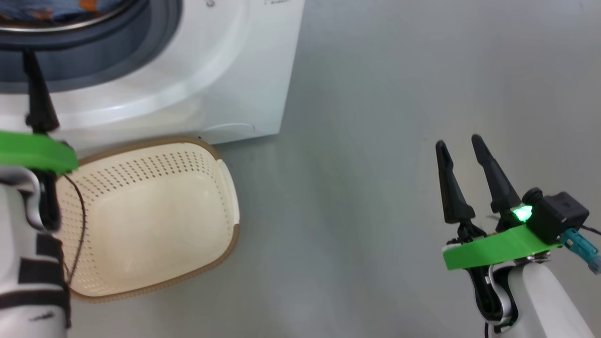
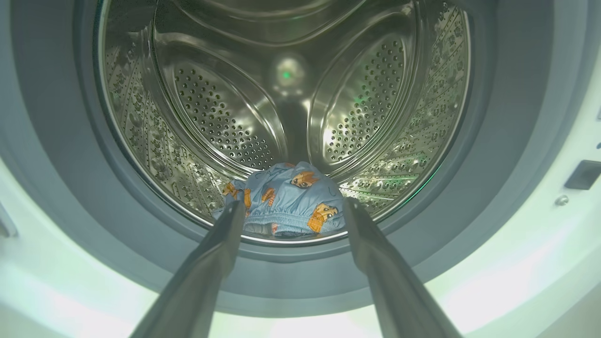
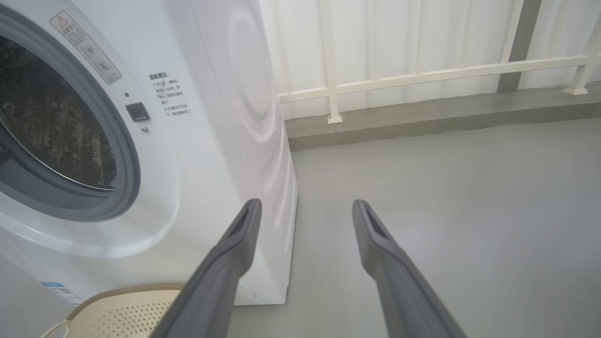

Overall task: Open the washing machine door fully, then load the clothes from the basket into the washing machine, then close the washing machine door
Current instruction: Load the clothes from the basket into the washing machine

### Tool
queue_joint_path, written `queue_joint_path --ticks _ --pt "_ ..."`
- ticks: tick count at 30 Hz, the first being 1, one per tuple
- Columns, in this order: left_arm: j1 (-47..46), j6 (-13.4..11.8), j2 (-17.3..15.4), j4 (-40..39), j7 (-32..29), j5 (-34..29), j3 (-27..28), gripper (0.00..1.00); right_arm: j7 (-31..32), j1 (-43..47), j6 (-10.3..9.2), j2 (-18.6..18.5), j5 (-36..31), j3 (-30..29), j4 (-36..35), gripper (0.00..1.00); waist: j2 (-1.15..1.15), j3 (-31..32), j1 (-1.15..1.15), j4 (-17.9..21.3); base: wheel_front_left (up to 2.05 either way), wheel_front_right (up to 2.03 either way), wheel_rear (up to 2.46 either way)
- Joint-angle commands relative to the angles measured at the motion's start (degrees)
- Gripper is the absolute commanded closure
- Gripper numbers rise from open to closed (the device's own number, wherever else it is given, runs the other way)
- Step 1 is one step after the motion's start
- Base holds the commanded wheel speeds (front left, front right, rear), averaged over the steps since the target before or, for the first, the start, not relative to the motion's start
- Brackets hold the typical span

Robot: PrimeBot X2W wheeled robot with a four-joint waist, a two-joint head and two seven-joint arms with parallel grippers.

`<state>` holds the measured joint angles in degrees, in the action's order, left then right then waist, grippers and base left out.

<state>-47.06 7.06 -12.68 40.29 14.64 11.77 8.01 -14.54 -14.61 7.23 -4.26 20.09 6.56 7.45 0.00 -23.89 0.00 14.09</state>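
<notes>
The white washing machine stands with its round opening uncovered; the washing machine door is out of view. Of the clothes, a blue garment with orange prints lies at the front bottom of the steel drum. My left gripper is open at the grey rubber ring, with the garment lying just beyond its tips, and holds nothing. One of its fingers points up at the ring. The cream basket sits on the floor before the machine, its visible inside bare. My right gripper hangs open over the floor to the right.
Grey floor stretches to the right of the machine. A white railing on a raised grey kerb runs behind it. The basket's rim touches the machine's lower front. My pale left forearm covers the basket's left side.
</notes>
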Motion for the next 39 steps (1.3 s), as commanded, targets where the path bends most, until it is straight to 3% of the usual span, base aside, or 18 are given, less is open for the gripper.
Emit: queue_joint_path --ticks 1,18,39 --pt "2.90 0.12 -1.44 -2.63 0.36 -0.76 1.83 0.00 -0.46 1.67 0.25 -1.16 -0.34 0.68 -0.77 0.00 0.00 2.87 0.00 -1.86 0.00 0.00 0.00" --pt "17.20 0.41 3.23 -9.69 0.36 -1.38 2.34 0.00 -0.46 6.89 0.25 -3.98 0.06 -0.60 0.18 0.00 0.00 11.26 0.00 -5.71 0.00 0.00 0.00" --pt "35.95 0.42 4.25 -20.80 0.36 1.62 -1.21 0.00 -0.46 13.12 0.25 -5.46 0.31 -1.81 -0.04 0.00 0.00 17.66 0.00 -8.76 0.00 0.00 0.00"
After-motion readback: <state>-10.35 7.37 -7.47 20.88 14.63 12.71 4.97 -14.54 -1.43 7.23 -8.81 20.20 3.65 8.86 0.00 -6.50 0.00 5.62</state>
